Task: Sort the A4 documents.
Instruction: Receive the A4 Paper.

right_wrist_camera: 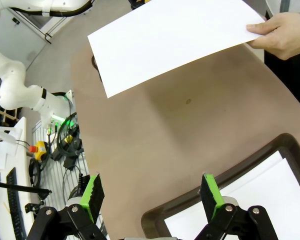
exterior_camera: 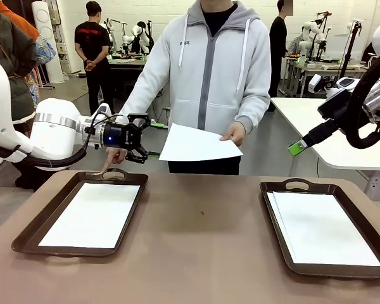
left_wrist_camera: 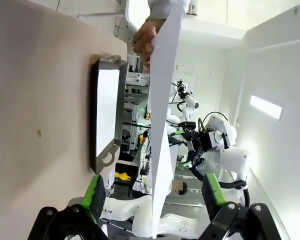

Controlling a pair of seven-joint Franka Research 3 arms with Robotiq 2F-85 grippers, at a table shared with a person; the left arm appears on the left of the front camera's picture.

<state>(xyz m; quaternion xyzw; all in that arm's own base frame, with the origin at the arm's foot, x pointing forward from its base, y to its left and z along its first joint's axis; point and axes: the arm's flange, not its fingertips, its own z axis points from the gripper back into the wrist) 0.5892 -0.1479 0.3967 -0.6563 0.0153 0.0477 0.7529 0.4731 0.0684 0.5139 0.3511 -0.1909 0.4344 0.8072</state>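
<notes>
A person across the table holds one white A4 sheet [exterior_camera: 197, 143] out flat in one hand [exterior_camera: 235, 133]. My left gripper [exterior_camera: 153, 139] is open, its fingertips just at that sheet's left edge. In the left wrist view the sheet [left_wrist_camera: 162, 125] runs edge-on between the green pads [left_wrist_camera: 96, 195] without touching them. My right gripper [exterior_camera: 297, 147] hangs open above the table's right side. Seen from the right wrist, the held sheet [right_wrist_camera: 170, 37] lies far ahead of the open right gripper [right_wrist_camera: 152, 195]. More sheets lie in the left tray [exterior_camera: 92, 214] and the right tray [exterior_camera: 323, 227].
Two dark brown trays stand on the brown table, the left tray [exterior_camera: 25, 237] and the right tray [exterior_camera: 275, 228]. The person's other hand [exterior_camera: 114, 158] points down at the left tray's far handle. A white table [exterior_camera: 342, 145] stands at the back right.
</notes>
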